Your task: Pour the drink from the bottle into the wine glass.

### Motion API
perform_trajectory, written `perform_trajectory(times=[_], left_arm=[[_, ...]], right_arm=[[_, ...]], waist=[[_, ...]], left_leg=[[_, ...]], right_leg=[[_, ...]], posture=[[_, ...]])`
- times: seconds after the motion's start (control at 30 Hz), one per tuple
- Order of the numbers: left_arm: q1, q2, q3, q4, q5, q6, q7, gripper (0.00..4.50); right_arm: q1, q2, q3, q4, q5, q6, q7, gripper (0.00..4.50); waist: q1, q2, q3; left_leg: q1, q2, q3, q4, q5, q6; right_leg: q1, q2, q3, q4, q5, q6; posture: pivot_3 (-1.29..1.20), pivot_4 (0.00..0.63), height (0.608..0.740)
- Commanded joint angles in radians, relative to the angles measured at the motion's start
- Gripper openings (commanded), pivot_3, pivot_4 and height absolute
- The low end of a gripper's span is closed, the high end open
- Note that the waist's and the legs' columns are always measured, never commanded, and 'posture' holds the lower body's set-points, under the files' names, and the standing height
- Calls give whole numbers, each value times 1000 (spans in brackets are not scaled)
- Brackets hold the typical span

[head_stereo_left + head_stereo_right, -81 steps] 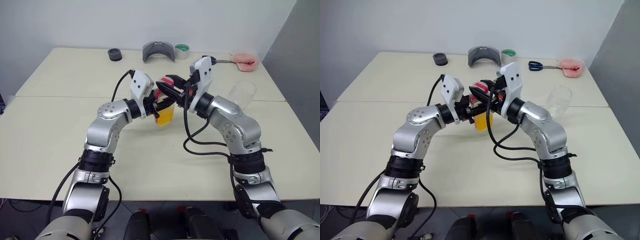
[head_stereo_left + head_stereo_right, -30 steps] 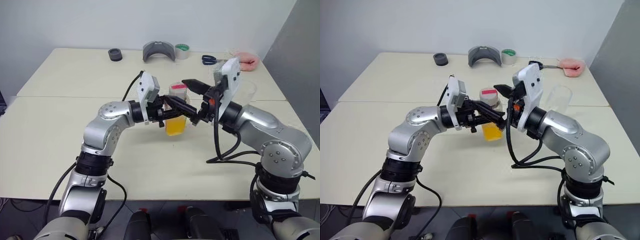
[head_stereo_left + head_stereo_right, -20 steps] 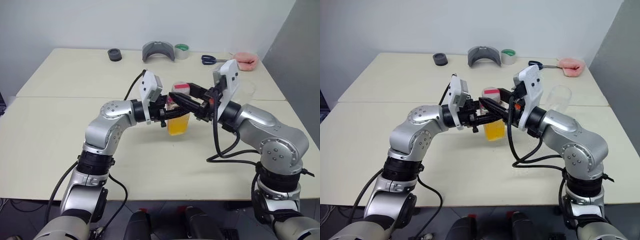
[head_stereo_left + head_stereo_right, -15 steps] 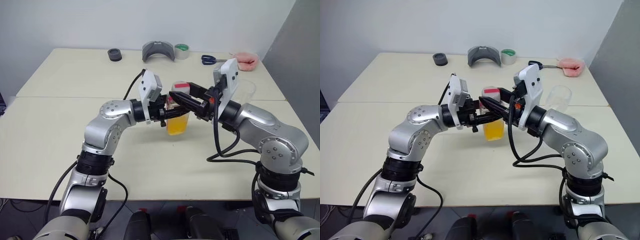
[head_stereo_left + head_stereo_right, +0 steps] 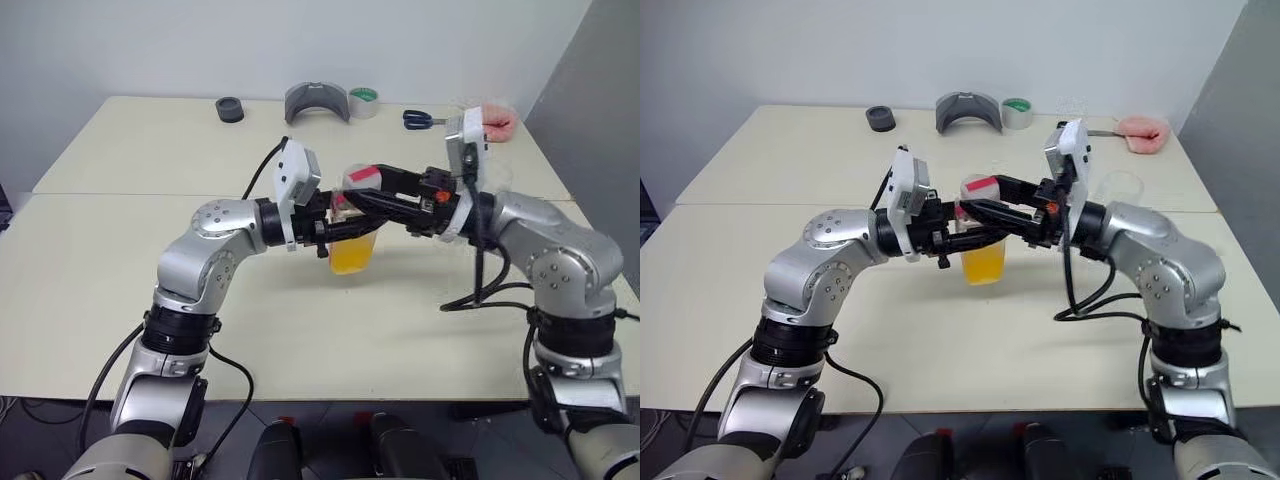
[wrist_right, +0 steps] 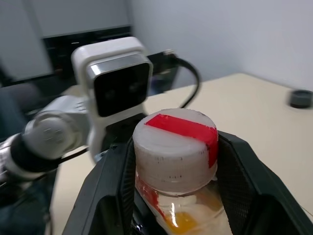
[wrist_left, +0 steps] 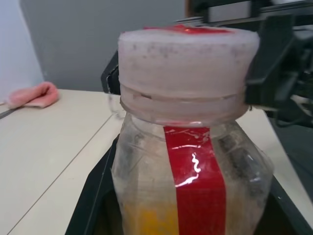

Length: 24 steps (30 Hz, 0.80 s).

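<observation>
- Left eye view shows a cream table (image 5: 120, 260) with both arms meeting above its middle, the bottle (image 5: 353, 228) raised between them.
- Left gripper (image 5: 345, 222) reaches in from the left and is clamped tight on the bottle's body; the right gripper (image 5: 362, 188) reaches in from the right with its fingers set either side of the white cap (image 5: 362, 178), closed in against it.
- Right wrist view adds what the head views cannot: the cap's top (image 6: 176, 137) with a red strip across it, sitting between that gripper's two black fingers (image 6: 242, 181), and the other arm's white camera housing (image 6: 117, 83) straight behind.
- Left wrist view gives the bottle's side at close range: the red label strip (image 7: 195, 181) running down its face, and the drink (image 7: 146, 218) low inside.
- Bottle stands nearly upright, cap uppermost, long axis close to vertical, tipped slightly.
- Orange-yellow drink (image 5: 983, 262) fills the lower part.
- Wine glass (image 5: 1118, 188) stands behind the right forearm, which hides much of it.
- Along the far edge of the table lie a black ring (image 5: 230, 108), a grey curved object (image 5: 317, 102), a roll of tape (image 5: 364, 100), scissors (image 5: 420, 119) and a pink cloth (image 5: 497, 120), all well apart from the bottle.
</observation>
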Motion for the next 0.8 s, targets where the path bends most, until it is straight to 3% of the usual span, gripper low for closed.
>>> perform_trajectory(times=[0.03, 0.17, 0.33, 0.43, 0.6, 0.8], left_arm=[[-19, 0, 6, -29, -18, 12, 1, 1868], [-4, 8, 6, -56, -26, 31, 3, 1868], [2, 11, 7, -61, -25, 35, 1, 1868], [1, 2, 8, -48, -17, 26, 10, 1868], [5, -12, 12, -38, -16, 18, 23, 1868], [-9, -23, 8, -6, -7, 4, 25, 1868]], right_arm=[[-115, 18, 91, 167, -44, -168, 290, 1962], [-182, 46, 111, 307, -122, -276, 369, 1962], [-165, 7, 73, 261, -102, -210, 371, 3636], [-98, -39, 24, 148, -71, -131, 291, 4482], [47, -58, -94, -148, 39, 45, 19, 4482], [102, 63, -136, -359, 86, 163, -363, 4482]], waist=[[-1, 0, 0], [0, 1, 0], [6, 1, 1], [15, 1, 1], [25, 1, 1], [8, 1, 1]], left_leg=[[0, 0, 0, 0, 0, 0], [0, 1, 0, 0, 0, 0], [-1, 1, -1, 0, 0, 0], [-1, 0, -1, 0, 0, 0], [-1, -1, -2, 0, 0, 0], [0, 0, -3, 0, 0, 0]], right_leg=[[0, 0, 0, 0, 0, 0], [0, 1, 0, 0, 0, 0], [0, 0, 0, 0, 0, 0], [0, -1, -1, -1, 0, 0], [1, -1, 0, -2, 0, 0], [1, 0, 0, 1, 0, 0]], posture=[[0, 150, 740], [0, 150, 740], [0, 150, 740], [0, 150, 740], [0, 150, 740], [0, 150, 740]])
